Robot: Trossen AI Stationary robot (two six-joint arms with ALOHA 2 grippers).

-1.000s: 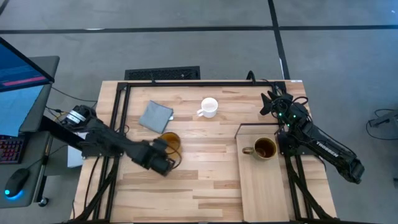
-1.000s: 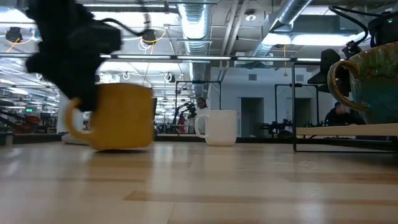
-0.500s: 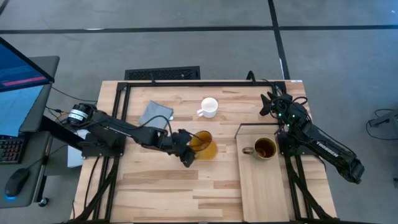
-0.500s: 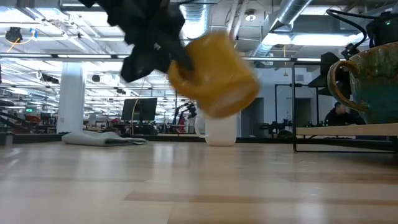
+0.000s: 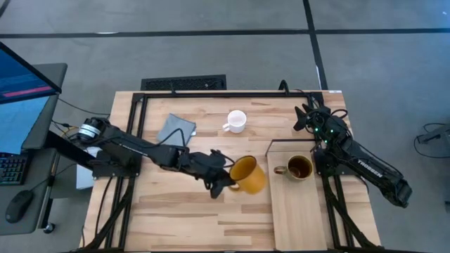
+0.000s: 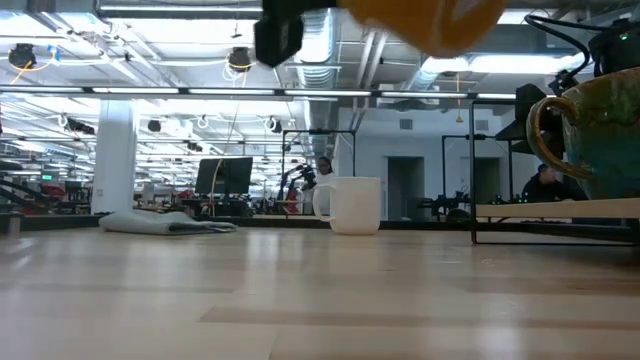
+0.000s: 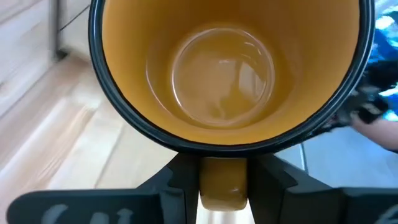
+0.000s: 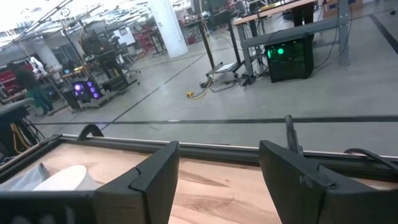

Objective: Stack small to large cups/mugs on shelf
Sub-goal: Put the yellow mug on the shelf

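In the low view the yellow-orange glazed mug [image 6: 430, 22] is cut off by the top edge, only its blurred underside showing. The dark brown glazed mug [image 6: 590, 135] runs off the right edge. The left gripper [image 5: 226, 180] probably clamps the handle, its fingertips hidden from above.

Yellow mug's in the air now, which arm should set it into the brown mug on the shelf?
Left. Its gripper already holds the yellow mug by the handle, just beside the brown mug on the shelf. The right gripper waits open at the table's far edge.
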